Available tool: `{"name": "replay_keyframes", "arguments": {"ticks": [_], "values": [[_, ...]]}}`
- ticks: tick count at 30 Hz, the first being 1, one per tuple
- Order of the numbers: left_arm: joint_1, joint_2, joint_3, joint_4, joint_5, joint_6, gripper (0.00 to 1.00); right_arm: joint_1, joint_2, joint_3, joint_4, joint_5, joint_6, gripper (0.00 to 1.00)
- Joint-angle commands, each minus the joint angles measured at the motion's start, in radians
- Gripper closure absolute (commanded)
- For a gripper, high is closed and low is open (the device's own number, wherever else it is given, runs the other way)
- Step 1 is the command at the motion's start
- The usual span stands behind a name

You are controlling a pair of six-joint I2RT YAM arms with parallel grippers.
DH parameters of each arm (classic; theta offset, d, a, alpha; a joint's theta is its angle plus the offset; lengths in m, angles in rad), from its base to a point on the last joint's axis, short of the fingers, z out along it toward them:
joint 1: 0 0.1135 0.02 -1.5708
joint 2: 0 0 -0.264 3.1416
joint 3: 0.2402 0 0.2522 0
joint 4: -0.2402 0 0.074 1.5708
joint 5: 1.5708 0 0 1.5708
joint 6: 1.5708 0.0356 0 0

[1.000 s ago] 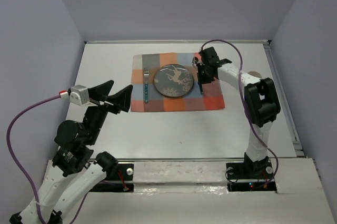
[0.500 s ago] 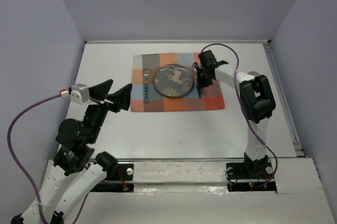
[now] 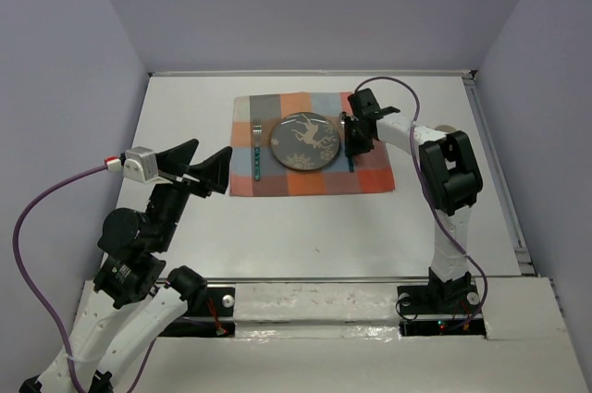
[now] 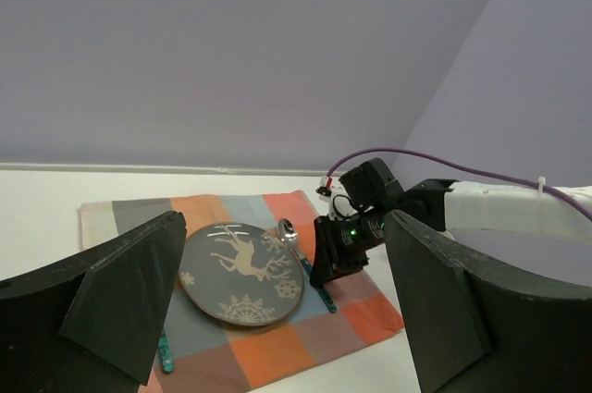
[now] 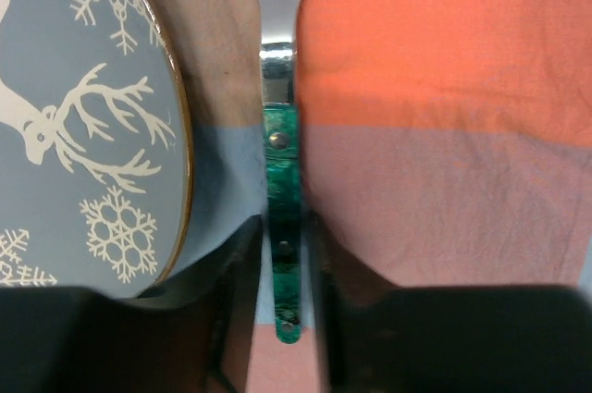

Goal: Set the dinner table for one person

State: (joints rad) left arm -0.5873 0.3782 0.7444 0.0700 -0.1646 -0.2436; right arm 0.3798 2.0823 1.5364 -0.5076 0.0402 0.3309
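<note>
On the white dinner table [image 3: 277, 227] lies a checkered cloth [image 3: 314, 180] with a grey deer plate [image 3: 303, 141] on it. A green-handled fork [image 3: 256, 154] lies left of the plate. A green-handled spoon [image 3: 352, 160] lies flat on the cloth right of the plate, its bowl pointing away. My right gripper [image 3: 354, 134] is low over the spoon. In the right wrist view its fingers [image 5: 236, 300] flank the handle [image 5: 282, 217] with thin gaps on both sides. My left gripper [image 3: 211, 154] hovers wide open and empty left of the cloth.
A pale round object [image 3: 448, 130] shows partly behind the right arm near the table's right side. Metal rails [image 3: 495, 171] run along the table edges. Purple walls enclose the table on three sides.
My right gripper has moved slightly left and down, close beside the plate, with the spoon handle now resting on the cloth. The left arm has not moved.
</note>
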Motion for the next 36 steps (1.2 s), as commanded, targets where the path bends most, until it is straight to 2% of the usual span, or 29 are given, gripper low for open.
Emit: {"name": "replay_keyframes", "arguments": {"ticks": [1, 4, 6, 9, 11, 16, 18, 23, 36], "values": [[0.004, 0.010, -0.010, 0.051, 0.011, 0.009, 0.01, -0.005, -0.068, 0.041, 0.029, 0.033, 0.007, 0.60], [0.006, 0.010, -0.010, 0.053, 0.014, 0.009, 0.01, -0.005, -0.112, 0.034, 0.027, 0.032, 0.002, 0.55], [0.006, 0.008, -0.010, 0.051, 0.017, 0.006, 0.01, -0.005, -0.181, 0.012, 0.030, 0.052, 0.006, 0.56], [0.007, 0.007, -0.010, 0.053, 0.022, 0.004, 0.01, -0.041, -0.309, -0.067, 0.050, 0.226, 0.039, 0.58], [0.007, 0.002, -0.011, 0.054, 0.028, 0.003, 0.01, -0.094, -0.417, -0.154, 0.085, 0.291, 0.077, 0.60], [0.006, -0.005, -0.013, 0.059, 0.039, -0.002, 0.01, -0.229, -0.568, -0.287, 0.149, 0.419, 0.115, 0.60], [0.007, -0.007, -0.013, 0.059, 0.043, -0.003, 0.01, -0.263, -0.577, -0.298, 0.152, 0.452, 0.114, 0.60], [0.004, -0.012, -0.014, 0.062, 0.046, -0.008, 0.01, -0.363, -0.510, -0.291, 0.155, 0.411, 0.103, 0.60], [0.000, -0.018, -0.016, 0.067, 0.056, -0.010, 0.01, -0.406, -0.384, -0.208, 0.181, 0.357, 0.069, 0.59]]}}
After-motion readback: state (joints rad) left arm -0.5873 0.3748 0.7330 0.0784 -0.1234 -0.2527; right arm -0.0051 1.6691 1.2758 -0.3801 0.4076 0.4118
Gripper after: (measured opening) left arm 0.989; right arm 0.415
